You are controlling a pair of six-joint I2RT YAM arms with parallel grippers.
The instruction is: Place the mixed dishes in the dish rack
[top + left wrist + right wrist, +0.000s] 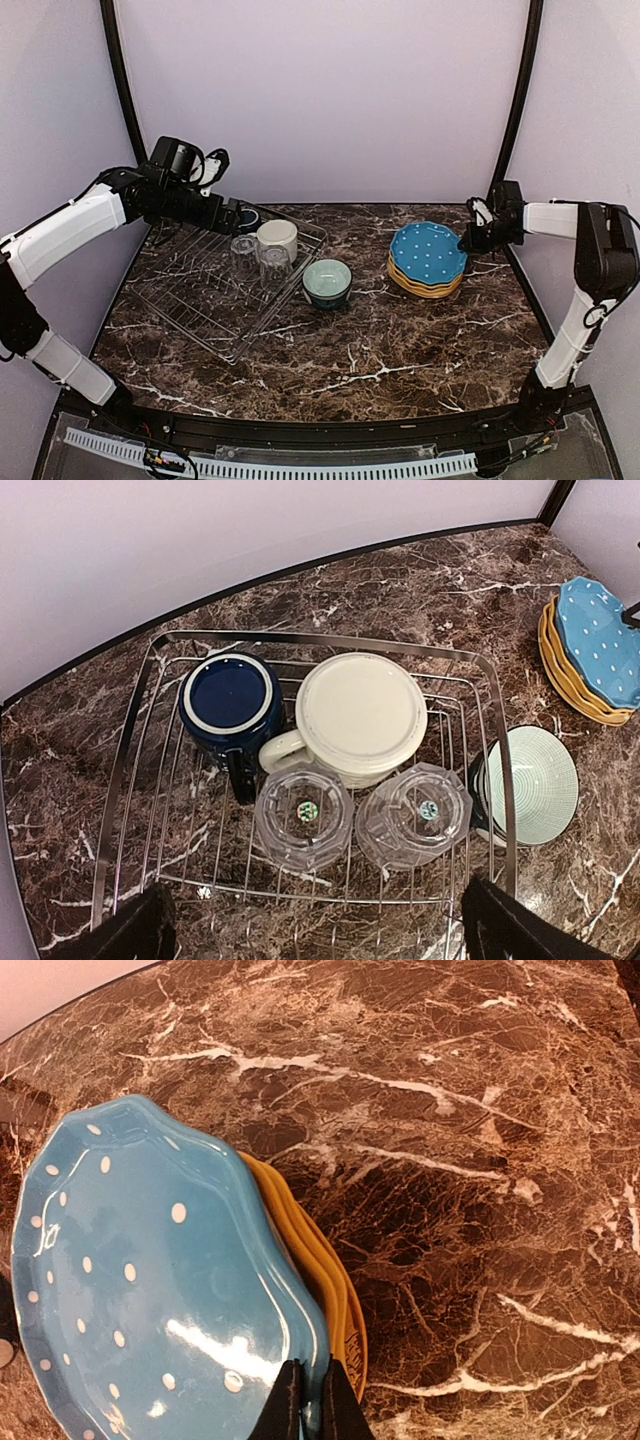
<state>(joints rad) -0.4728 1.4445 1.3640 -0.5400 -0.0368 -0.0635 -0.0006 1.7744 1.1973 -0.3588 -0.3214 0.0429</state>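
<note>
Pinching the blue dotted plate (150,1290) rim, right fingers (287,1410) clamped — left fingers (135,932) spread.

yellow plates (322,1260): mostly hidden under blue dotted plate (150,1260) | left end effector (322,926): cropped by bottom edge

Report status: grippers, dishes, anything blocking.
Left gripper open over dish rack. Right gripper shut on blue dotted plate rim. Pale-teal bowl outside rack. Nothing blocking.

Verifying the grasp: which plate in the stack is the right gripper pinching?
The blue dotted plate, topmost in the stack: the right gripper is shut on its rim. The mustard-yellow plates lie underneath it.
</note>
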